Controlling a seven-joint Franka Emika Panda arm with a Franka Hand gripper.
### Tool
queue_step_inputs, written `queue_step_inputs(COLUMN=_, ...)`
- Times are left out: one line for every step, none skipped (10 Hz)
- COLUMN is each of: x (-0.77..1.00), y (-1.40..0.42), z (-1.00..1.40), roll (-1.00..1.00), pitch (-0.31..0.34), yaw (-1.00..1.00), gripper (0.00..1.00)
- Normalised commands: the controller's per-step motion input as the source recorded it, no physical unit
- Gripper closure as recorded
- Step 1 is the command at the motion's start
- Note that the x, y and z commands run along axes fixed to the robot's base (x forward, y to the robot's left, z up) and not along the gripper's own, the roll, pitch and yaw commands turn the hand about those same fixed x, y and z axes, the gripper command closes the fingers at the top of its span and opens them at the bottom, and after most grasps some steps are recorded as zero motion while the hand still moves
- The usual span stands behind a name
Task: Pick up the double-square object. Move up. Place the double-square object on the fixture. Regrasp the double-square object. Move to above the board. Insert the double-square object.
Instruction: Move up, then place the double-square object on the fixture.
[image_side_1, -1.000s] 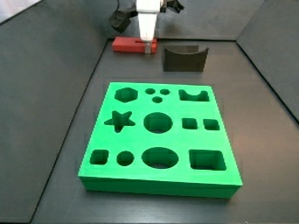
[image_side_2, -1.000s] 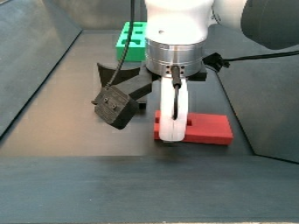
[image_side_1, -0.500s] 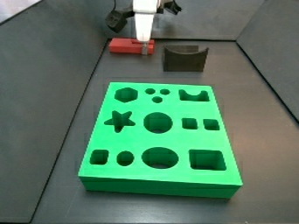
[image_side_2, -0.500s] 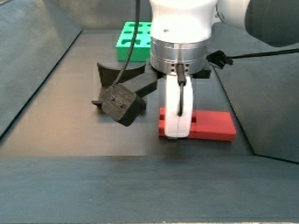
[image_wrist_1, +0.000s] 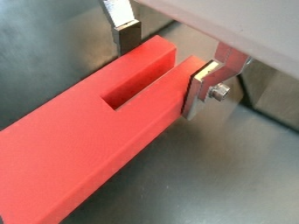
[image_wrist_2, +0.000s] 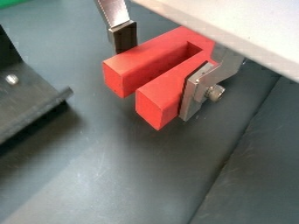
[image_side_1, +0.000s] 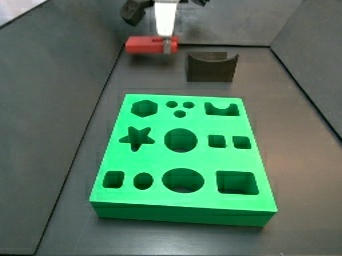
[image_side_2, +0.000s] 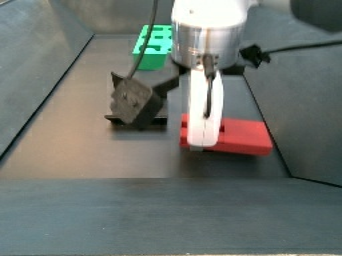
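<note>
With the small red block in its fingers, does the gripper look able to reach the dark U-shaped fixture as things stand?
Probably yes. The gripper holds the small red block beside the dark U-shaped fixture, with bare floor between them; the green board lies apart, nearer the camera.

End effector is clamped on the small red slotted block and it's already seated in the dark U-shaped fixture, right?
Not seated. The end effector does grip the small red slotted block at its pronged end, but a side view shows the block beside the dark U-shaped fixture, apart from it.
</note>
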Motion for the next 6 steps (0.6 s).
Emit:
queue_step_inputs(x=-0.02, y=0.01, z=0.38, roll=0.04, pitch=0.067, yaw=-0.01, gripper=1.00)
queue_step_inputs(x=-0.02, y=0.01, z=0.29, roll=0.05, pitch=0.073, yaw=-0.01, gripper=1.00)
queue_step_inputs(x=0.00, y=0.00, z=1.00, roll=0.00, pitch=0.000, yaw=0.00, gripper=1.00)
queue_step_inputs(x=0.01, y=0.00, z=1.00, roll=0.01, pitch=0.000, yaw=0.00, gripper=1.00)
queue_step_inputs(x=-0.01, y=0.00, z=1.00, roll=0.02, pitch=0.027, yaw=0.00, gripper=1.00)
queue_step_inputs(x=-0.01, y=0.00, z=1.00, roll=0.03, pitch=0.038, yaw=-0.01, gripper=1.00)
